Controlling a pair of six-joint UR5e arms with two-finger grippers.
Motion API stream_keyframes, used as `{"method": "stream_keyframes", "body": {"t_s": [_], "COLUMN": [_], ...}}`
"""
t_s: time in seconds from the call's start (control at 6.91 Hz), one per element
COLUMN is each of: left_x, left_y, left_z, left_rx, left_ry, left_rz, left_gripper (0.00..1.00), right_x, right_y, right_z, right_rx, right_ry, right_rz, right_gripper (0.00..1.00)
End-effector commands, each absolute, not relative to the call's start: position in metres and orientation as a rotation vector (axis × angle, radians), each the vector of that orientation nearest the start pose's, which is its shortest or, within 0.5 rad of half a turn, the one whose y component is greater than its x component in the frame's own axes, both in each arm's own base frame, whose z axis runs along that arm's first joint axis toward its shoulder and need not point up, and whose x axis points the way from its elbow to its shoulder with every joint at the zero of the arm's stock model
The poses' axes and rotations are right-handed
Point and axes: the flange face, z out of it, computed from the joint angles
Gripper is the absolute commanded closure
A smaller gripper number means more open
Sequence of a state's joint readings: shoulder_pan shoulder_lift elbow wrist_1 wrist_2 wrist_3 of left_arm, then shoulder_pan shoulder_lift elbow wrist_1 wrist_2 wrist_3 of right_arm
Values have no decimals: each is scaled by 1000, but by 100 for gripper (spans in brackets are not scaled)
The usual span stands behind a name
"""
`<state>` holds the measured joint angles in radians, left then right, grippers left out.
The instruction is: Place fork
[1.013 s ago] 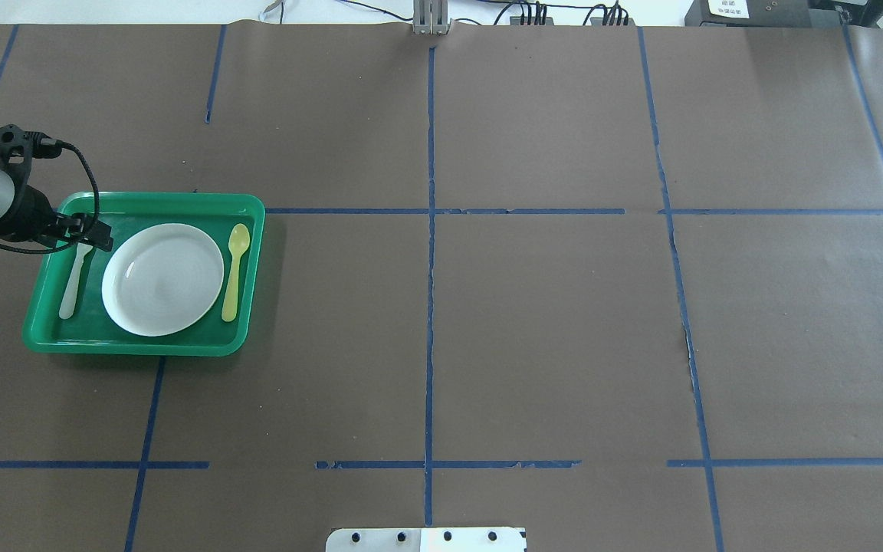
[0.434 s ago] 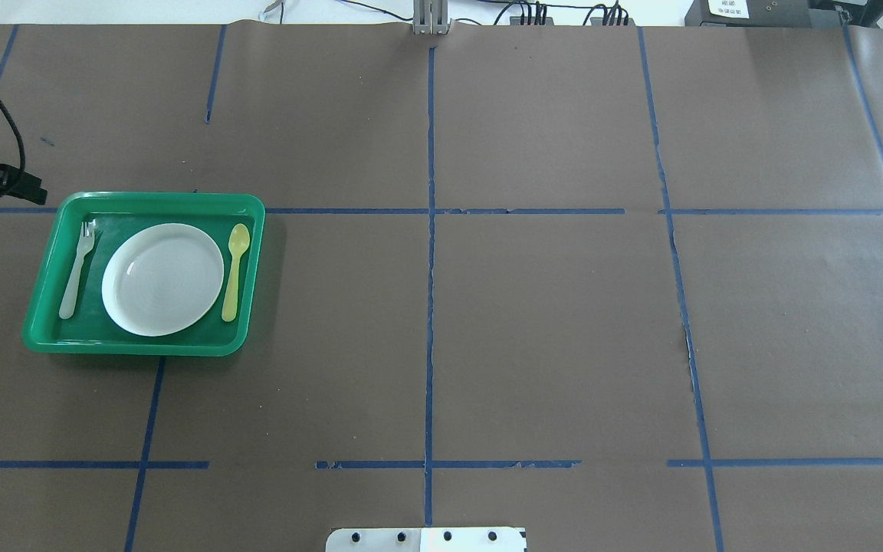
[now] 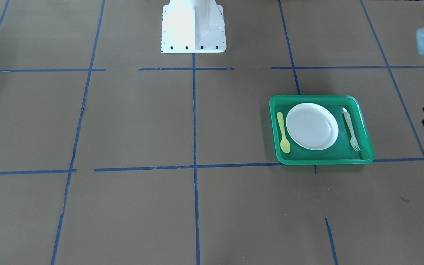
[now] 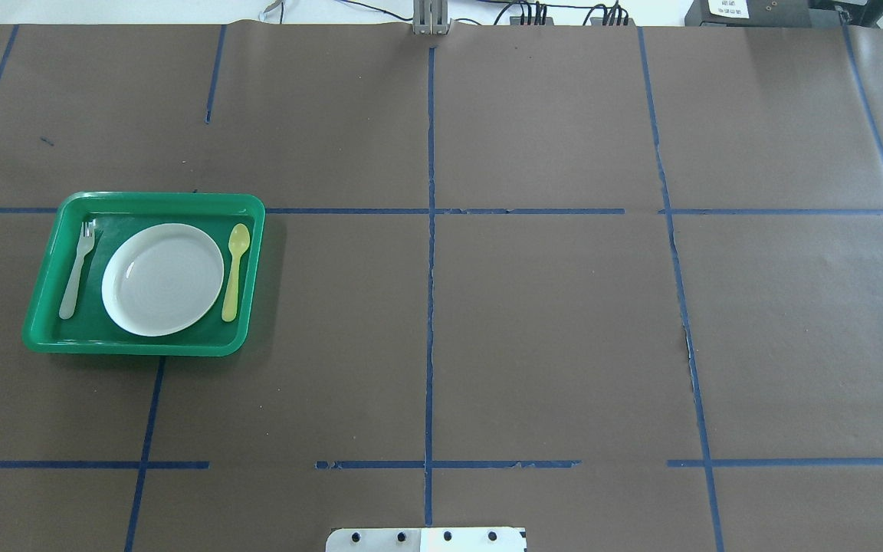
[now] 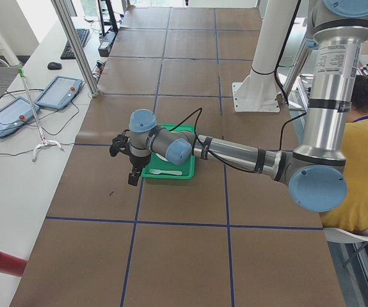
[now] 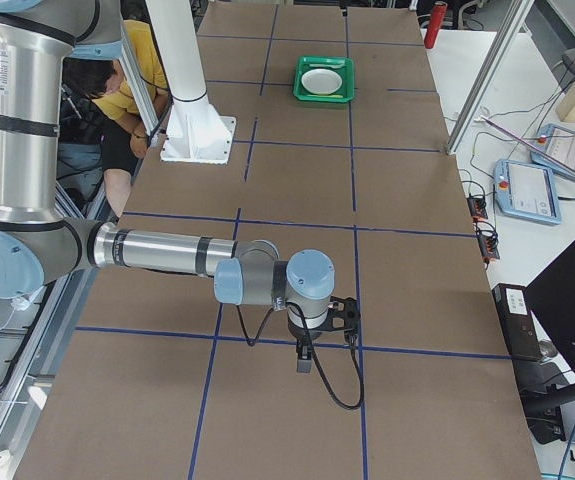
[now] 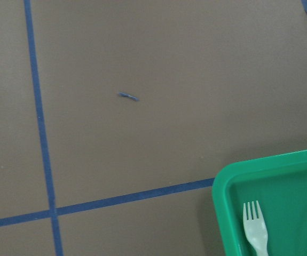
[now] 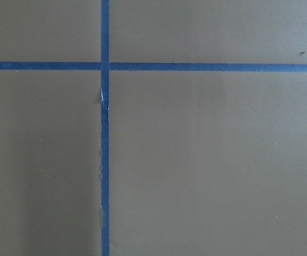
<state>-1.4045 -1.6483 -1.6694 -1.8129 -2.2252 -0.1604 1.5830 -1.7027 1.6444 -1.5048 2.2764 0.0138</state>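
The fork point(image 4: 76, 270) is laid flat just beside the plate point(image 4: 162, 279), inside the tray point(image 4: 142, 349); placement is judged complete. The left gripper point(image 5: 132, 177) is held near the plate, outside the tray, and the right gripper point(image 6: 305, 358) well apart from it. Finger spacing cannot be told for either.

Brown paper point(image 4: 549, 322) over the whole table, gridded with blue tape point(image 4: 430, 307). In the left side view, at nine o'clock, a white bench point(image 5: 17, 173) carrying grey tablets point(image 5: 58, 91) with trailing cables and a mouse point(image 5: 54, 65). Slanted aluminium post point(image 5: 65, 22) at eleven. Red tube point(image 5: 1, 262) at seven. In the right side view, a dark monitor point(image 6: 572, 310) at four. Bright, even light, soft shadows.
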Motion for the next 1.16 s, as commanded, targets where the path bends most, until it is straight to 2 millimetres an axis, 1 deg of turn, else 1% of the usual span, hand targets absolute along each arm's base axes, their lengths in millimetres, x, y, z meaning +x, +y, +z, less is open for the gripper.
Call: {"method": "stream_keyframes", "body": {"t_s": [0.0,0.14,0.29,0.43,0.58,0.87,1.01], "left_x": [-71,-71,-72,-70,-69,-69,-68], "left_y": [-540,-536,-530,-527,-522,-522,-525], "left_z": [574,572,576,584,582,582,574], "left_rx": [290,273,227,201,215,215,225], "left_ry": [666,722,733,752,756,750,757], "left_rz": [138,135,115,101,107,111,118], "left_gripper": [4,1,0,0,0,0,0], "right_x": [74,74,74,74,74,74,74], "right_y": [-435,-435,-435,-435,-435,-435,-435], "right_z": [682,682,682,682,682,682,682], "right_rx": [7,7,7,7,7,7,7], "right_ry": [-706,-706,-706,-706,-707,-706,-706], "right_rz": [22,22,22,22,22,22,22], "right_gripper": [0,0,0,0,0,0,0]}}
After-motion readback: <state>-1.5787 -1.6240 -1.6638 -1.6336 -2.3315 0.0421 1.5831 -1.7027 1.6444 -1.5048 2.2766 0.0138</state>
